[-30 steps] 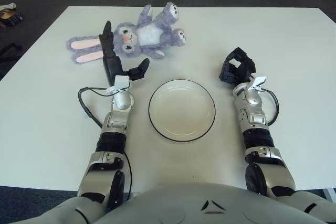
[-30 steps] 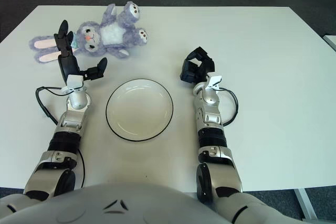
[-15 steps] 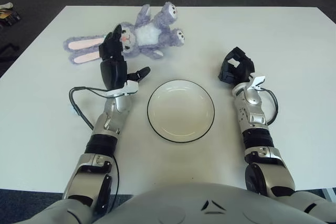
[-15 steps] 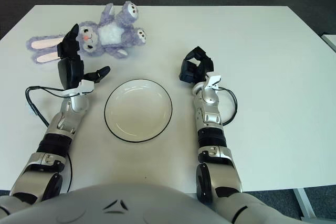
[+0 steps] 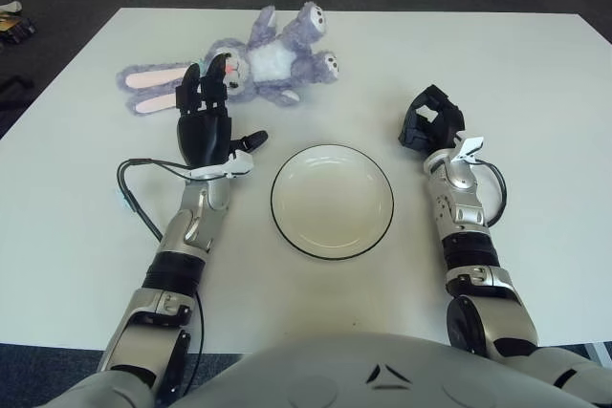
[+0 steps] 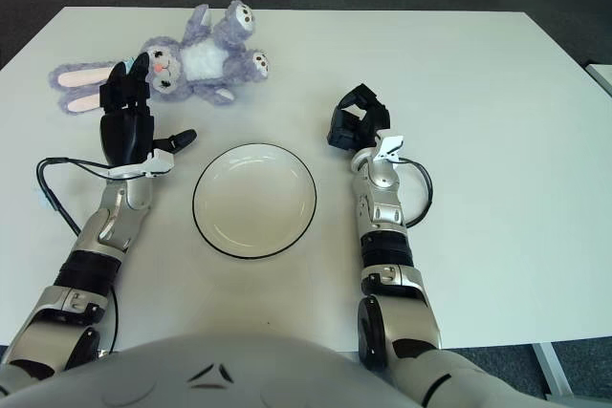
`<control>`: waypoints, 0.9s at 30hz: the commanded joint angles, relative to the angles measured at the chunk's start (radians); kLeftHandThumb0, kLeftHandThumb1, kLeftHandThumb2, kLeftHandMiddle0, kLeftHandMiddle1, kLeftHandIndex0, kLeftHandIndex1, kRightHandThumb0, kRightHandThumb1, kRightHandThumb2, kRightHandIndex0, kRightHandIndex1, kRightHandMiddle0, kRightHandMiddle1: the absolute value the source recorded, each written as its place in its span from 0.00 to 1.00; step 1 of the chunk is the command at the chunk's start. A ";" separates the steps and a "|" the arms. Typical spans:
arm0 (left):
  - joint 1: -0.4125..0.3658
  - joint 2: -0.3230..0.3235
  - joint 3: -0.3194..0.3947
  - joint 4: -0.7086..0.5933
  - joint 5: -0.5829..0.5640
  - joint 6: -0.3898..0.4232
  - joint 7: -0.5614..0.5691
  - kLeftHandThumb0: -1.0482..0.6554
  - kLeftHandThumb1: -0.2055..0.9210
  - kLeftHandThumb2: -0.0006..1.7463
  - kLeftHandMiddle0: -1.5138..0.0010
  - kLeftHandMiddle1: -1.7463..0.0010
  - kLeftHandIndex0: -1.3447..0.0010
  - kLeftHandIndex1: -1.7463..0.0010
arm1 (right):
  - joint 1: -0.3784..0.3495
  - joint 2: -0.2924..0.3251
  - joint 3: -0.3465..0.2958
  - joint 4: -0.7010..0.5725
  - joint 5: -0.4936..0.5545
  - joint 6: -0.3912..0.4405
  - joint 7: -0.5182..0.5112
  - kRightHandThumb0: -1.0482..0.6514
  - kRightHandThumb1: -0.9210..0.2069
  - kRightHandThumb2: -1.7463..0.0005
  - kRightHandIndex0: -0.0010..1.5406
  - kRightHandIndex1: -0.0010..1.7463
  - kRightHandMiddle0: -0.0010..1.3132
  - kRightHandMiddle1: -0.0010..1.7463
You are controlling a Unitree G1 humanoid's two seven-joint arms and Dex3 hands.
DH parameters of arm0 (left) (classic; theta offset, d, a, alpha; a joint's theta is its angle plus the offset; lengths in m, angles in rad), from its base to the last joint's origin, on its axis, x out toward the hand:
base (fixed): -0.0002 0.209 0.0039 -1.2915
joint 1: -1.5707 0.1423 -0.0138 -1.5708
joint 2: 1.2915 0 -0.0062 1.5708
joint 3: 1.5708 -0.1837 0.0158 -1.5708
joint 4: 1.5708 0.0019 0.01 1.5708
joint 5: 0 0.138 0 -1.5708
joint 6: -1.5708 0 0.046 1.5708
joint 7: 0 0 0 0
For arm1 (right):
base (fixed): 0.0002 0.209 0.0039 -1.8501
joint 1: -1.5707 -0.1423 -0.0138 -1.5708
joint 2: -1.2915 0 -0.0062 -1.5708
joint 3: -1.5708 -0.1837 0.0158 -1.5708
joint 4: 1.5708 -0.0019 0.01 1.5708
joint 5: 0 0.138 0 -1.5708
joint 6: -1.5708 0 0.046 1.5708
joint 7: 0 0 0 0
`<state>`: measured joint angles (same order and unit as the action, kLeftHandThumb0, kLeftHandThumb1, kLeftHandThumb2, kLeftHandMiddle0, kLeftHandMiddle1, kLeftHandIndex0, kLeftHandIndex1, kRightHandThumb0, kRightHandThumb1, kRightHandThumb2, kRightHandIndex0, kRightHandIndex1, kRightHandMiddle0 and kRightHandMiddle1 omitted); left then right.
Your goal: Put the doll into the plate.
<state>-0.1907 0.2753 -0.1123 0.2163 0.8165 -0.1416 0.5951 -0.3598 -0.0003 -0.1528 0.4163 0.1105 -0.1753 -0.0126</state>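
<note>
Purple doll (image 5: 251,67) lay lengthwise across the tabletop (image 5: 535,93), just beyond the open left robot hand (image 5: 206,126). Plate (image 5: 332,201) nearby; right robot hand (image 5: 428,121) curled, empty, farther off.

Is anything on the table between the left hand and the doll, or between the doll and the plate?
Nothing visible. The left hand, fingers spread, shows right in front of the doll, at its head. Only bare table lies between the doll and the plate. The right hand shows curled to the plate's right.

White table (image 5: 535,83) w/ doll (image 5: 244,66), plate (image 5: 332,201)
</note>
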 commanded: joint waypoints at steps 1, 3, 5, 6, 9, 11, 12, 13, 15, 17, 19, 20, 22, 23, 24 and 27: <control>0.004 0.033 -0.017 -0.045 0.027 0.041 -0.048 0.26 0.42 0.53 0.99 0.85 1.00 0.80 | 0.034 0.009 0.003 0.031 0.009 0.040 0.006 0.33 0.57 0.22 0.72 1.00 0.49 1.00; -0.001 0.044 -0.023 -0.060 0.040 0.065 -0.071 0.26 0.42 0.54 0.99 0.86 1.00 0.82 | 0.035 0.009 0.003 0.032 0.011 0.038 0.010 0.33 0.57 0.22 0.72 1.00 0.49 1.00; -0.008 0.051 -0.027 -0.069 0.051 0.086 -0.086 0.25 0.43 0.54 0.98 0.86 1.00 0.84 | 0.035 0.009 0.003 0.032 0.012 0.037 0.012 0.33 0.57 0.22 0.72 1.00 0.49 1.00; -0.018 0.057 -0.029 -0.068 0.058 0.098 -0.094 0.25 0.44 0.54 0.98 0.87 1.00 0.84 | 0.036 0.009 0.003 0.031 0.013 0.037 0.014 0.33 0.57 0.22 0.72 1.00 0.49 1.00; -0.049 0.071 -0.035 -0.056 0.072 0.125 -0.110 0.23 0.47 0.52 0.97 0.87 1.00 0.85 | 0.040 0.010 0.004 0.028 0.013 0.034 0.018 0.33 0.57 0.22 0.72 1.00 0.49 1.00; -0.069 0.081 -0.042 -0.048 0.081 0.138 -0.120 0.21 0.49 0.51 0.96 0.87 1.00 0.85 | 0.042 0.010 0.005 0.026 0.012 0.033 0.022 0.33 0.57 0.22 0.72 1.00 0.49 1.00; -0.075 0.085 -0.045 -0.048 0.084 0.143 -0.125 0.21 0.50 0.51 0.96 0.87 1.00 0.85 | 0.042 0.009 0.005 0.026 0.012 0.032 0.024 0.33 0.57 0.22 0.72 1.00 0.49 1.00; -0.078 0.088 -0.048 -0.048 0.086 0.146 -0.128 0.21 0.51 0.50 0.95 0.87 1.00 0.85 | 0.042 0.009 0.006 0.026 0.012 0.032 0.026 0.33 0.57 0.22 0.72 1.00 0.49 1.00; -0.083 0.094 -0.055 -0.051 0.088 0.154 -0.135 0.20 0.53 0.49 0.95 0.87 1.00 0.84 | 0.043 0.009 0.006 0.024 0.011 0.032 0.028 0.33 0.56 0.22 0.72 1.00 0.49 1.00; -0.096 0.108 -0.066 -0.058 0.099 0.167 -0.161 0.19 0.55 0.48 0.94 0.87 1.00 0.84 | 0.044 0.008 0.008 0.025 0.010 0.032 0.032 0.33 0.56 0.22 0.71 1.00 0.49 1.00; -0.109 0.119 -0.076 -0.068 0.111 0.181 -0.187 0.18 0.60 0.45 0.93 0.87 1.00 0.83 | 0.043 0.007 0.009 0.026 0.010 0.032 0.034 0.33 0.56 0.22 0.72 1.00 0.49 1.00; -0.115 0.122 -0.080 -0.073 0.116 0.188 -0.197 0.17 0.62 0.45 0.93 0.87 1.00 0.83 | 0.042 0.008 0.009 0.026 0.010 0.032 0.034 0.33 0.56 0.22 0.72 1.00 0.49 1.00; -0.125 0.126 -0.087 -0.082 0.123 0.200 -0.215 0.16 0.67 0.42 0.93 0.88 1.00 0.82 | 0.042 0.009 0.008 0.027 0.010 0.032 0.034 0.33 0.57 0.22 0.73 1.00 0.49 1.00; -0.126 0.127 -0.089 -0.084 0.124 0.203 -0.219 0.16 0.68 0.42 0.93 0.88 1.00 0.82 | 0.042 0.009 0.008 0.027 0.010 0.032 0.034 0.33 0.57 0.22 0.73 1.00 0.49 1.00; -0.132 0.128 -0.093 -0.087 0.127 0.209 -0.228 0.16 0.69 0.41 0.93 0.88 1.00 0.82 | 0.041 0.010 0.007 0.027 0.010 0.033 0.033 0.33 0.57 0.22 0.73 1.00 0.49 1.00; -0.150 0.132 -0.103 -0.092 0.137 0.225 -0.248 0.15 0.72 0.40 0.93 0.88 1.00 0.82 | 0.042 0.012 0.008 0.026 0.010 0.037 0.032 0.32 0.58 0.21 0.74 1.00 0.50 1.00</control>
<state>-0.3132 0.3913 -0.2027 0.1382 0.9337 0.0659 0.3706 -0.3586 -0.0006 -0.1473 0.4141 0.1108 -0.1790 0.0213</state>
